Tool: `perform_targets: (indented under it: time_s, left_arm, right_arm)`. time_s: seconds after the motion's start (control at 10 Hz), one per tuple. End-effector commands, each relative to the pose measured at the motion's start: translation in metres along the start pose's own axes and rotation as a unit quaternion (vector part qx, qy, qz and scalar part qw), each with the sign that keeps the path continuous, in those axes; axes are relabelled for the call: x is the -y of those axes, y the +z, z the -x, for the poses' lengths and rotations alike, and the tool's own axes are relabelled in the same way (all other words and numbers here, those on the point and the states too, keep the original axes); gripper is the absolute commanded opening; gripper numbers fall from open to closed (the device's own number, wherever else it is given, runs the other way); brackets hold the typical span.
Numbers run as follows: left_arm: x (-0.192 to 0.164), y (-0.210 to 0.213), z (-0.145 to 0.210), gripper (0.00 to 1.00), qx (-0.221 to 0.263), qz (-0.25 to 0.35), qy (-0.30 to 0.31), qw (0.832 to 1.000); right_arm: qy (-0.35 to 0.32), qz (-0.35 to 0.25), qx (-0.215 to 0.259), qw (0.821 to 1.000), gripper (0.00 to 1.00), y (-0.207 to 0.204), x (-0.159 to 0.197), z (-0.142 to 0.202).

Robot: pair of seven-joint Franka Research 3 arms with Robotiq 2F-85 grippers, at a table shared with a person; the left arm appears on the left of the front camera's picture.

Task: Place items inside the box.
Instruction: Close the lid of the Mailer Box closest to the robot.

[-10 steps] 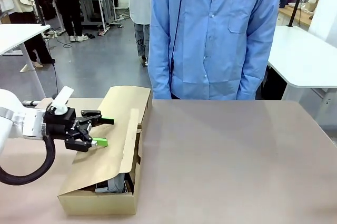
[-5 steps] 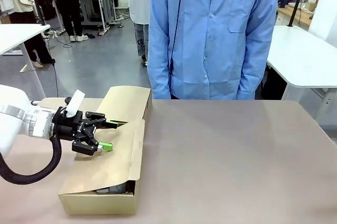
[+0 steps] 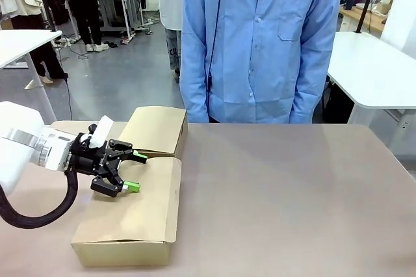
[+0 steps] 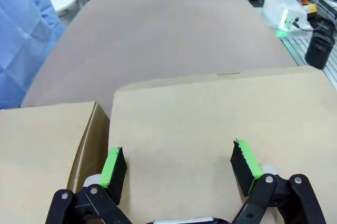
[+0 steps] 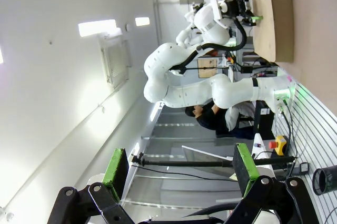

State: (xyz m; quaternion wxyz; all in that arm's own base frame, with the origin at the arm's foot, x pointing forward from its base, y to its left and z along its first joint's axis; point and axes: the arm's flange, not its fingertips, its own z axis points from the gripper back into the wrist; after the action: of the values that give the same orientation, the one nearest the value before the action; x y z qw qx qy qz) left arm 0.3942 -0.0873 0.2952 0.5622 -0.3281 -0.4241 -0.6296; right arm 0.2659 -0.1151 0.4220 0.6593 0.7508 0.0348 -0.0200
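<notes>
The cardboard box (image 3: 133, 215) sits at the table's left, its near flap (image 4: 210, 113) lying flat over the opening. The far flap (image 3: 156, 129) lies flat as well. The items are hidden under the flaps. My left gripper (image 3: 135, 172) is open just above the near flap, one green fingertip close to the seam between the flaps; in the left wrist view the left gripper (image 4: 179, 161) holds nothing between its pads. My right gripper (image 5: 179, 165) is open and empty, pointing away from the table towards a white wall, with the box (image 5: 276, 19) far off.
A person in a blue coat (image 3: 260, 43) stands at the far edge of the table, arms down. The brown tabletop (image 3: 292, 192) stretches bare to the right of the box. White tables stand at the back left and right.
The near flap has dropped from half raised to flat, covering the opening where things showed before. My left gripper has followed it down and slightly right, staying open.
</notes>
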Motion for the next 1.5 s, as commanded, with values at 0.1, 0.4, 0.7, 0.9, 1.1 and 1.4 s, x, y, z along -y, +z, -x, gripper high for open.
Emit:
perform_targets:
  time_s: [0.1, 0.4, 0.7, 0.9, 1.1, 1.4]
  left_arm:
    - [0.074, 0.015, -0.005, 1.0, 0.025, 0.01, 0.022, 0.999]
    - [0.062, 0.052, -0.022, 1.0, 0.102, 0.032, 0.132, 0.985]
    - [0.056, 0.087, -0.025, 1.0, 0.144, 0.04, 0.212, 0.966]
    - [0.055, 0.117, -0.027, 1.0, 0.149, 0.009, 0.377, 0.914]
    - [0.058, 0.149, -0.028, 1.0, 0.161, 0.032, 0.498, 0.852]
    - [0.061, 0.201, -0.022, 1.0, 0.182, 0.034, 0.541, 0.82]
  right_arm:
    - [0.001, -0.008, 0.001, 1.0, 1.0, 0.0, -0.004, 0.0]
    - [0.001, -0.008, 0.001, 1.0, 1.0, 0.0, -0.004, 0.0]
    - [0.001, -0.008, 0.001, 1.0, 1.0, 0.0, -0.004, 0.0]
    - [0.001, -0.008, 0.001, 1.0, 1.0, 0.0, -0.004, 0.0]
    - [0.001, -0.008, 0.001, 1.0, 1.0, 0.0, -0.004, 0.0]
    - [0.001, -0.008, 0.001, 1.0, 1.0, 0.0, -0.004, 0.0]
